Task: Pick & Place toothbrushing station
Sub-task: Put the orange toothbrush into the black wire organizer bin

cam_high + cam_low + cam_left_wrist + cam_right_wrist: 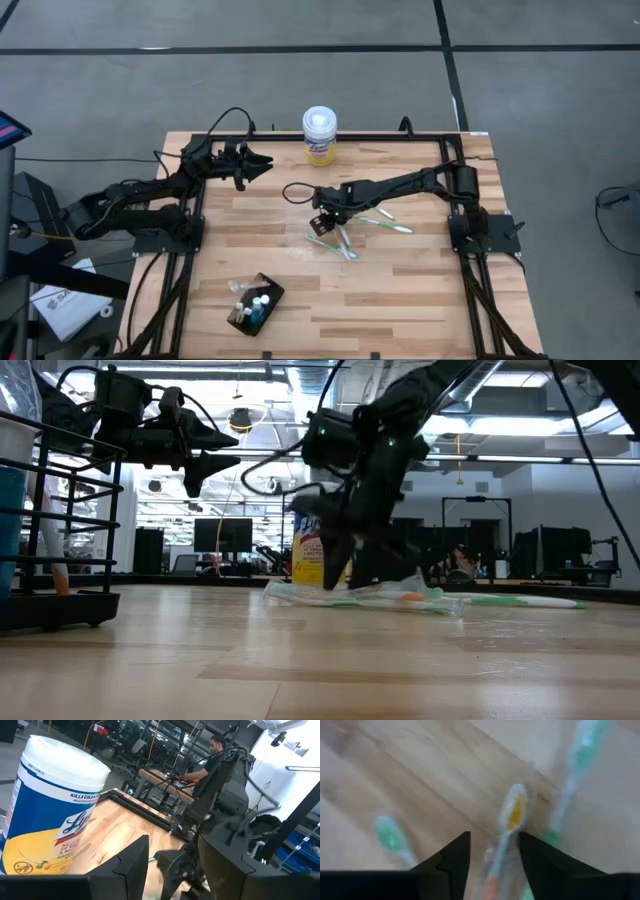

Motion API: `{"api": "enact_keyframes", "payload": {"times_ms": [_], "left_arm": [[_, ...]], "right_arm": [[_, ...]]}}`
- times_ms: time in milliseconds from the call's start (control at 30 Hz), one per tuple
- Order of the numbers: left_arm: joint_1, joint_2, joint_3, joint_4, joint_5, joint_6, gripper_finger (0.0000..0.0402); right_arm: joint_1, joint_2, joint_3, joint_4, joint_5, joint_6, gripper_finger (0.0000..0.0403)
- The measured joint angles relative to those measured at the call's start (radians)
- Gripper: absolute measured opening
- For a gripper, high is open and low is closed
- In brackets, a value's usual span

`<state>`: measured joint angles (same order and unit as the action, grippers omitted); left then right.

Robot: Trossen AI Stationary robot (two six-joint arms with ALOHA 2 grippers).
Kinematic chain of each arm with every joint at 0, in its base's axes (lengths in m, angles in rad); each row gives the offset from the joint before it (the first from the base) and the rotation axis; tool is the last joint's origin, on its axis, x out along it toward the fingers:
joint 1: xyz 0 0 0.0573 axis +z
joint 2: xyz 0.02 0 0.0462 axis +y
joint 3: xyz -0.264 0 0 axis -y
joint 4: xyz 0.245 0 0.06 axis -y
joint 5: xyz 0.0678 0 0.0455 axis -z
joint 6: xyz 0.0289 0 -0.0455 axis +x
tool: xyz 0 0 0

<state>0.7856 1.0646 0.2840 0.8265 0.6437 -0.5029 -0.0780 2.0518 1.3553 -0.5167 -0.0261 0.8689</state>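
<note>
The toothbrushing station stands at the front edge of the wooden surface, well apart from the wipes canister, which stands at the far edge. It is a small black box and some small white and blue items stick out of its top. No hand touches it.

The right hand is low over a loose pile of toothbrushes, on the near side of the canister, between the canister and the station. Its fingers are apart, and in the right wrist view an orange toothbrush lies between them on the wood; I cannot tell if they touch it. Green toothbrushes lie to both sides.

The left hand hovers above the surface just beside the canister, on its left. Its fingers are apart and hold nothing.
</note>
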Motion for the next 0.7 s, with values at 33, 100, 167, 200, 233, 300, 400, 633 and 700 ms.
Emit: {"api": "enact_keyframes", "payload": {"times_ms": [33, 100, 167, 200, 233, 300, 400, 633, 700], "left_arm": [[0.000, 0.003, 0.000, 0.000, 0.000, 0.001, 0.0167], [0.000, 0.010, -0.003, 0.000, 0.000, 0.001, 0.0167], [0.000, 0.016, -0.007, 0.001, 0.000, 0.003, 0.0167], [0.000, 0.022, -0.011, 0.001, 0.000, 0.005, 0.0167], [0.000, 0.024, -0.018, -0.001, 0.000, 0.006, 0.0167], [0.000, 0.024, -0.029, -0.001, 0.000, 0.006, 0.0167], [0.000, 0.024, -0.045, -0.001, 0.000, 0.005, 0.0167], [0.000, 0.024, -0.050, 0.006, -0.017, 0.002, 0.0167], [0.000, 0.024, -0.050, 0.011, -0.028, 0.002, 0.0167]], "right_arm": [[0.000, 0.006, 0.002, 0.002, -0.003, 0.001, 0.0151], [-0.001, 0.032, 0.005, 0.035, -0.025, 0.001, 0.0134], [-0.001, 0.053, 0.006, 0.072, -0.041, 0.005, 0.0118], [-0.001, 0.058, 0.006, 0.090, -0.041, 0.012, 0.0111], [-0.001, 0.062, 0.006, 0.105, -0.040, 0.018, 0.0103], [-0.003, 0.066, 0.004, 0.144, -0.052, 0.017, 0.0069], [-0.005, 0.056, 0.000, 0.200, -0.052, -0.022, 0.0014], [-0.036, -0.022, 0.016, 0.325, -0.052, -0.044, 0.0000], [-0.046, -0.055, 0.040, 0.338, -0.052, -0.070, 0.0000]]}}
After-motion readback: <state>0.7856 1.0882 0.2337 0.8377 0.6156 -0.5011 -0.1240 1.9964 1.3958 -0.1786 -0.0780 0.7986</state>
